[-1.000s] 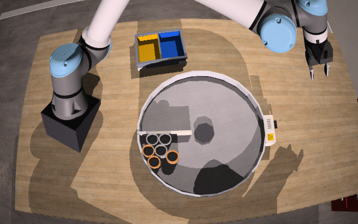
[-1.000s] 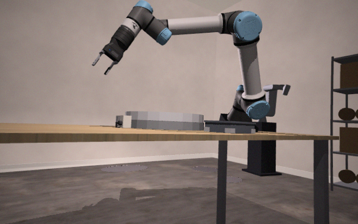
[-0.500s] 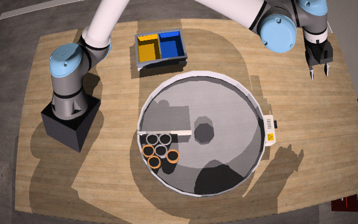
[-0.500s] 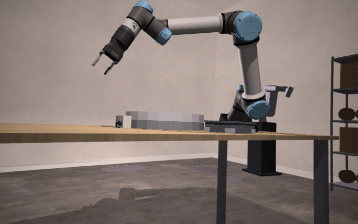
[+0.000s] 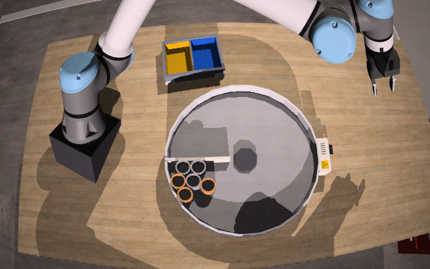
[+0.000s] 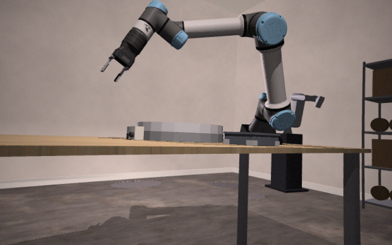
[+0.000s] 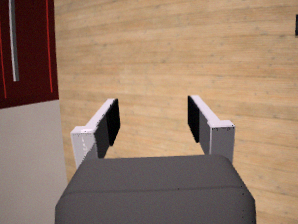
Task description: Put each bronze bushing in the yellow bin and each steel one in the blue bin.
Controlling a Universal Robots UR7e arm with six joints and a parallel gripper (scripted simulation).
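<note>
The tool (image 5: 383, 86) is held fully spread and empty, high above the table (image 5: 364, 190) toward 2 o'clock of the turntable (image 5: 304, 117), while all six bushings are packed together at about 8 o'clock on the disc, just below a white bar (image 5: 218, 159): three steel bushings (image 5: 193, 180) and three bronze bushings (image 5: 207, 186), several apparently touching. Because the cluster is so tight, a neighbour could be knocked or clamped along with the chosen sleeve, and a grasp could be mistimed if the disc turns. A colour mix-up is also possible, since the yellow bin (image 5: 176, 61) and blue bin (image 5: 204, 56) share one wall at 11 o'clock.
</note>
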